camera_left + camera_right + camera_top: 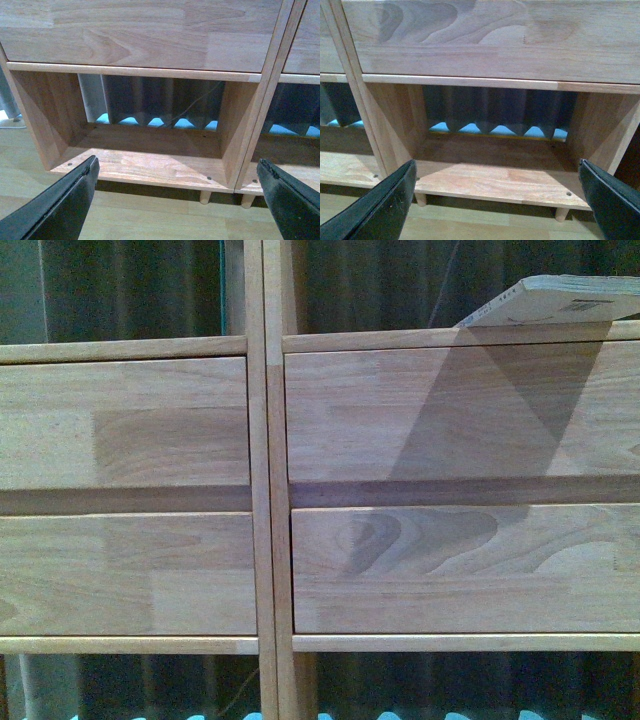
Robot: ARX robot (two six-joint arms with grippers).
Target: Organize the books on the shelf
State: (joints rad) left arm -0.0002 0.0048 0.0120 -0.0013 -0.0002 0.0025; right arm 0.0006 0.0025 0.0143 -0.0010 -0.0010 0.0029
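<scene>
Ok so both my grippers are empty right now. Left gripper (176,162) has its jaws spread wide and touches nothing, and the same goes for the right gripper (496,162). Each one hangs low in front of a bottom compartment of the shelf (268,490), left arm at the left column and right arm at the right. Both compartments have nothing in them.

One book I can spot is the white-covered book (560,300), up in the open compartment above the right-hand drawer fronts (450,410). It's lying flat, with its near part jutting out past the board's front edge, and the rest runs out of the front view. The dark-teal one stands upright against the divider, above the left-hand drawer fronts.

My guess is that the job hasn't really started and the step is going up for the white-covered book. I'd use the right arm, since it's on that side. I'd lift clear of the drawer fronts first and then come in level with the jutting edge. The jaws should close on the cover and pages together, not just a corner. It's thin and jutting out, so a sloppy nudge could slide it deeper in or knock it off.
</scene>
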